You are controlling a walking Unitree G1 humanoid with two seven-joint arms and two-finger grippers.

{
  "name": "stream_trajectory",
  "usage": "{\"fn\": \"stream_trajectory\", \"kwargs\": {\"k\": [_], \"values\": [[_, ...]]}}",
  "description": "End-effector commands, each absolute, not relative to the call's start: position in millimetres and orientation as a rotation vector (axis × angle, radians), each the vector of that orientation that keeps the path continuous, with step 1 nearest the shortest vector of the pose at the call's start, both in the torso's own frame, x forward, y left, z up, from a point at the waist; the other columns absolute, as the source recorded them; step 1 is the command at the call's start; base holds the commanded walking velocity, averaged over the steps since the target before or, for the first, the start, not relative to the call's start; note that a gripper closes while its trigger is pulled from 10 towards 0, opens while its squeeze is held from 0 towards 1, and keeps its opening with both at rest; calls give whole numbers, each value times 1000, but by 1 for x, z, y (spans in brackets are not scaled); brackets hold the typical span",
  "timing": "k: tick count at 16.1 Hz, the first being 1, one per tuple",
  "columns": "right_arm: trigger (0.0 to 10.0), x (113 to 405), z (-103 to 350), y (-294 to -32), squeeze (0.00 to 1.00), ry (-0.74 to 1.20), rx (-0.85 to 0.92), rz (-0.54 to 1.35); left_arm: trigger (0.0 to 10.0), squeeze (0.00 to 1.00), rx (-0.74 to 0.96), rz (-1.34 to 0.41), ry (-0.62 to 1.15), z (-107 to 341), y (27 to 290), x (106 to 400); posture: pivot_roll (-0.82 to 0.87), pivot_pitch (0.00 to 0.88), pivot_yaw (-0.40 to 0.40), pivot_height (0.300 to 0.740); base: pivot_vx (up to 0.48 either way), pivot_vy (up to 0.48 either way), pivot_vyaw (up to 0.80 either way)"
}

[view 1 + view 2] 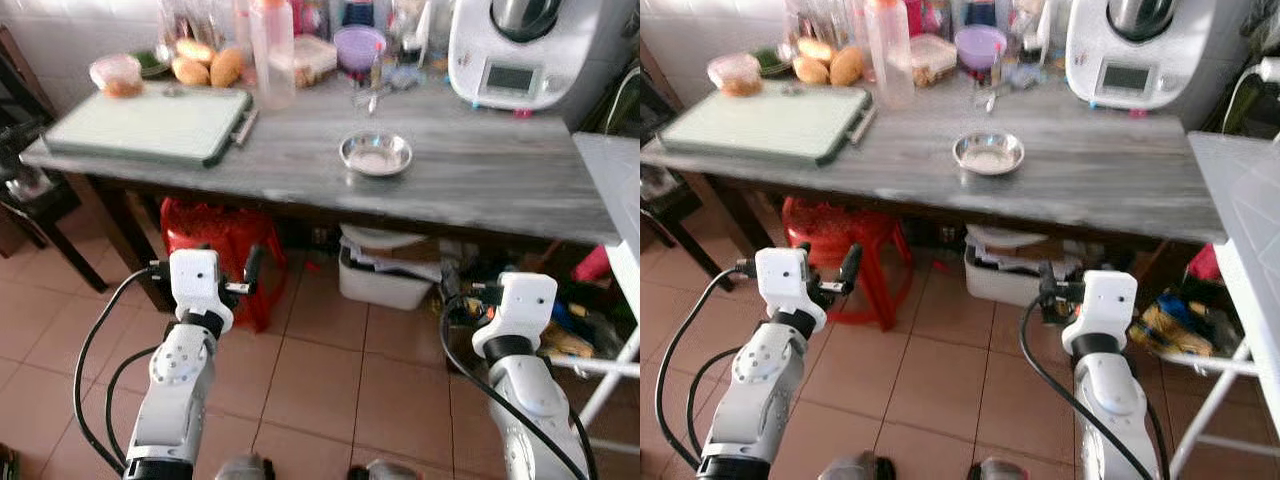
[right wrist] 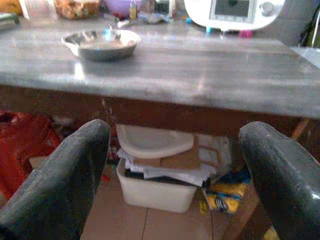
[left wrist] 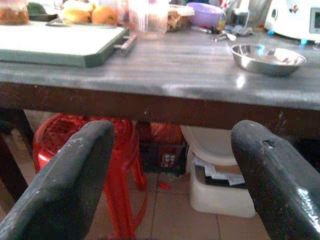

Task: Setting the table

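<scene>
I face a grey wood-grain table (image 1: 480, 180) on a terracotta tile floor (image 1: 320, 390). A small shiny steel bowl (image 1: 375, 153) sits mid-table, right of a pale green cutting board (image 1: 145, 122). My left gripper (image 3: 170, 175) and right gripper (image 2: 172, 175) hang below the edge, fingers spread wide, empty. Clutter along the back wall blurs together.

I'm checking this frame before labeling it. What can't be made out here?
- Steel bowl: contents unreadable from the head views, washed out by glare.
- Jars and bottles at the table's back edge: blurred, cut off by the frame top.
- White bin under the table: contents partly hidden by the tabletop.
</scene>
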State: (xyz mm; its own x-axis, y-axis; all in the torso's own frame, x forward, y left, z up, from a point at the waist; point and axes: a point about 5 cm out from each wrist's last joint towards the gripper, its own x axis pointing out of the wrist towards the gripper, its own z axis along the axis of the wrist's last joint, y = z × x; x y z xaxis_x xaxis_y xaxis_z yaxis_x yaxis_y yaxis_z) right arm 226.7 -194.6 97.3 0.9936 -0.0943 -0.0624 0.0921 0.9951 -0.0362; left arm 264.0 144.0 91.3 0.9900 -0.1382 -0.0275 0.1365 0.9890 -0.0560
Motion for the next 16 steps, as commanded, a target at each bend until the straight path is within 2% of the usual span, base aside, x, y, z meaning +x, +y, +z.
{"fn": "stream_trajectory", "kwargs": {"k": [1,5,12,16], "values": [[10000,225,98,-196,0,61,-32,-103,10000,0,-48,-134,46,90,146,265,-73,0,19,740,-307,0,0],[10000,226,98,-193,0,55,-29,-97,10000,0,-47,-139,43,91,146,266,-69,0,28,740,-296,0,0],[10000,229,98,-195,0,51,-22,-106,10000,0,-64,-168,22,94,145,266,-64,0,21,740,0,0,-64],[10000,230,99,-196,0,46,-27,-111,10000,0,-65,-176,24,94,144,265,-66,0,26,740,0,-274,-113]]}}
